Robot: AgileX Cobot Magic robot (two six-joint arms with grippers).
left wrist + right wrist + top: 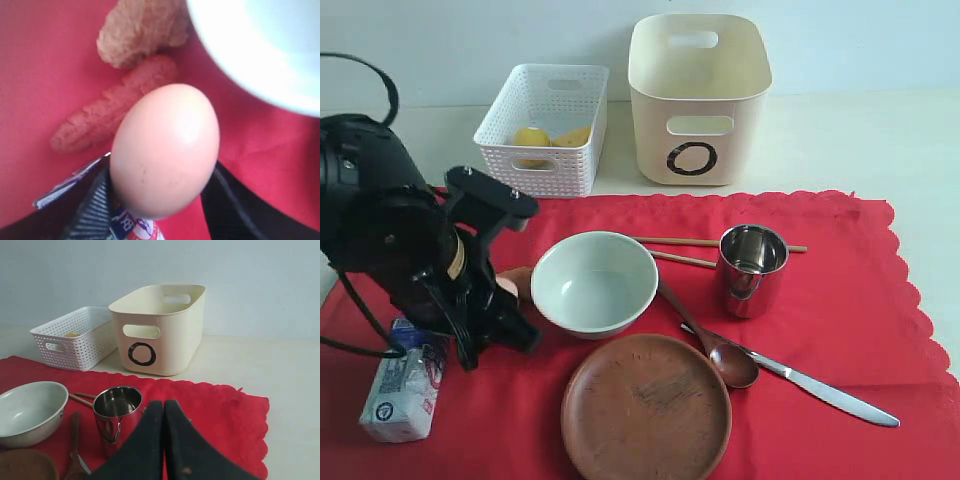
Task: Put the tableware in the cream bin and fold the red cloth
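On the red cloth (840, 290) lie the pale bowl (594, 284), the wooden plate (646, 407), the steel cup (752, 268), two chopsticks (685, 241), the brown spoon (720, 355) and the knife (820, 390). The cream bin (698, 100) stands behind the cloth. My left gripper (505, 300) is low over the cloth just left of the bowl. Its fingers press both sides of an egg (165, 145). My right gripper (164, 407) is shut on nothing, held up away from the cup (117, 412); the exterior view does not show it.
A white lattice basket (545, 130) with yellow fruit stands left of the cream bin. A milk carton (405, 385) lies at the cloth's front left. A crusty brown food piece (140, 30) and an orange ridged one (110, 112) lie by the bowl's rim (250, 60).
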